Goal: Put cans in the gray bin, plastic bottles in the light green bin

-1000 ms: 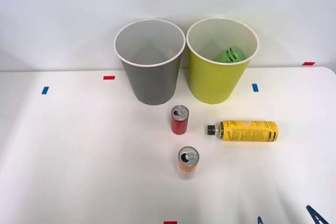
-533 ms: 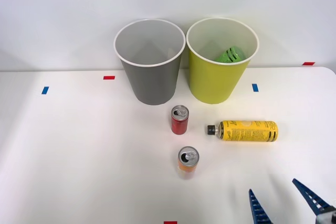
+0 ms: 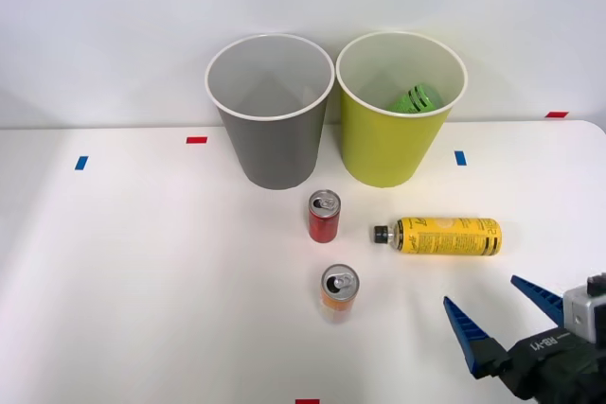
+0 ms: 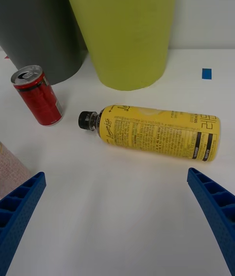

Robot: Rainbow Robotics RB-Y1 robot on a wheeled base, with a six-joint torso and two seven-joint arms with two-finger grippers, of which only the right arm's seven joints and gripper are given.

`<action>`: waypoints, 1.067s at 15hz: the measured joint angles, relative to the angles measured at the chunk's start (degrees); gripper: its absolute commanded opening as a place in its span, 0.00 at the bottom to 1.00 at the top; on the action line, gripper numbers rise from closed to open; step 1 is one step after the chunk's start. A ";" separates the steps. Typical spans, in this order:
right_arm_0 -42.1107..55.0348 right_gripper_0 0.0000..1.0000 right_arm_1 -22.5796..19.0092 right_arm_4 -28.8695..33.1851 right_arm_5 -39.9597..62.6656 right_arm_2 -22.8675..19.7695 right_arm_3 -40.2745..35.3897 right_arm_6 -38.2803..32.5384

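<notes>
The right gripper [image 3: 502,314] hung low over the near right of the table [image 3: 142,272], fingers spread wide and holding nothing. The yellow bottle [image 3: 447,236] lay on its side just beyond it, cap toward the red can [image 3: 324,216], with the light green bin [image 3: 398,130] behind and a green bottle [image 3: 415,99] already inside. A good grasp would likely straddle the bottle's middle across its width, clear of the tapering neck, then close squarely. The orange can [image 3: 339,289] stood nearer, the gray bin [image 3: 273,130] behind it
</notes>
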 measured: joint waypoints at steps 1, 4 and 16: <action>-1.29 1.00 -0.05 -0.79 4.70 -1.35 -1.43 -0.33; -6.61 1.00 0.04 -1.81 15.98 -3.92 -4.24 -1.88; -30.40 1.00 -4.38 10.06 65.12 -1.98 -11.23 -1.87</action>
